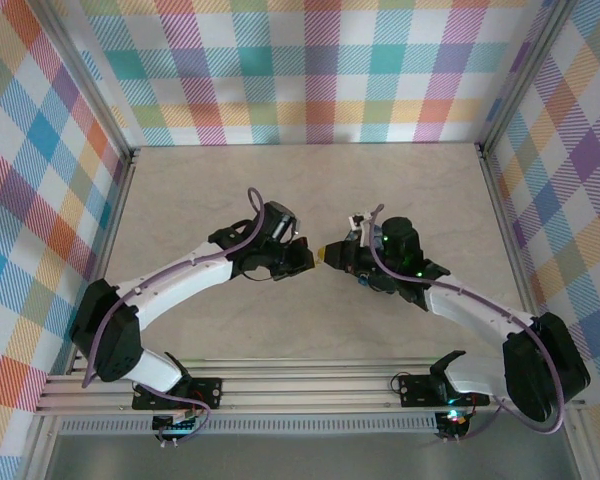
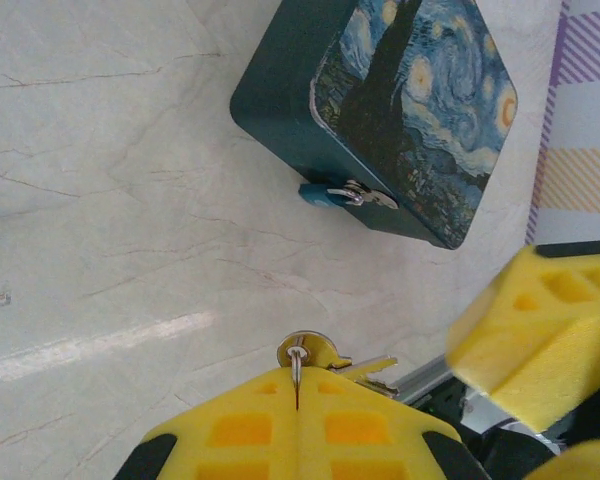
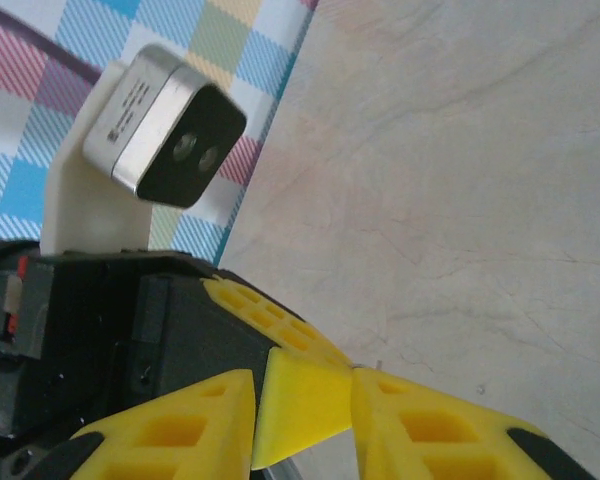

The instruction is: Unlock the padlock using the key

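Observation:
A small blue padlock (image 2: 325, 194) with a silver shackle hangs on the front of a dark teal box (image 2: 280, 90) with a starry-night lid. In the left wrist view my left gripper (image 2: 298, 385) is shut on the thin ring of a silver key (image 2: 320, 352). The key's round head and blade stick out past the yellow fingertips, well short of the padlock. My right gripper (image 3: 302, 388) is open, and the left gripper's yellow fingertip sits between its fingers (image 3: 430, 425). From above, the left gripper (image 1: 308, 257) and right gripper (image 1: 338, 256) meet tip to tip at mid-table.
The table is pale marble (image 1: 310, 190), walled by chequered panels (image 1: 310, 70). An aluminium rail (image 1: 300, 385) runs along the near edge. The left wrist camera (image 3: 165, 120) looms close in the right wrist view. From above, the right arm (image 1: 460, 305) covers the box.

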Motion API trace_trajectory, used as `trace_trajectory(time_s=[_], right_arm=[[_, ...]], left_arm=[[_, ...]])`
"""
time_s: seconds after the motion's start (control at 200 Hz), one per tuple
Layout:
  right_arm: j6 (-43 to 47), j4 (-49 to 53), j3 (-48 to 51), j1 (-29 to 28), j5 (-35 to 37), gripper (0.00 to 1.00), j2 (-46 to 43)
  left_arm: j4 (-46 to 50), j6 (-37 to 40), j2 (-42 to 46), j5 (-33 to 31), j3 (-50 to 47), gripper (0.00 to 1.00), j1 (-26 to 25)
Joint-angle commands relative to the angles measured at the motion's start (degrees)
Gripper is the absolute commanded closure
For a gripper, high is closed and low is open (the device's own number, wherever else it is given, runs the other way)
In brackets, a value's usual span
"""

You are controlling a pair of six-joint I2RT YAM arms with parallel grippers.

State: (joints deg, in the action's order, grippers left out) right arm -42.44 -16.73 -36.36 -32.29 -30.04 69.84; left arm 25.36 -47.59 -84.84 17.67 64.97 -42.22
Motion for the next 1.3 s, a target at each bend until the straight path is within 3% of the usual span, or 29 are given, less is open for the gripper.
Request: trace_trajectory(time_s=[0.0,0.245,0.99,1.295], right_arm=[[4.14,-0.69,-2.32,-1.10,-1.75,0.65,0.95],[5.95,2.10,-3.03,-1.90,-1.46,0.61,1.84],[8.66,5.81,-5.96,-4.71,1.05,0.69,3.81],[9.97,7.88,-5.97,-5.74,2.86,0.64,3.00]], left_arm=[[-0.04,-1.50,2.53,2.57,-1.26,1.00,1.49],[-0.14,-2.09,4.12,3.68,-2.04,1.00,2.69],[0.08,-2.72,7.27,2.72,-3.70,1.00,2.68],[0.21,-2.94,8.52,2.81,-4.33,1.00,2.75]])
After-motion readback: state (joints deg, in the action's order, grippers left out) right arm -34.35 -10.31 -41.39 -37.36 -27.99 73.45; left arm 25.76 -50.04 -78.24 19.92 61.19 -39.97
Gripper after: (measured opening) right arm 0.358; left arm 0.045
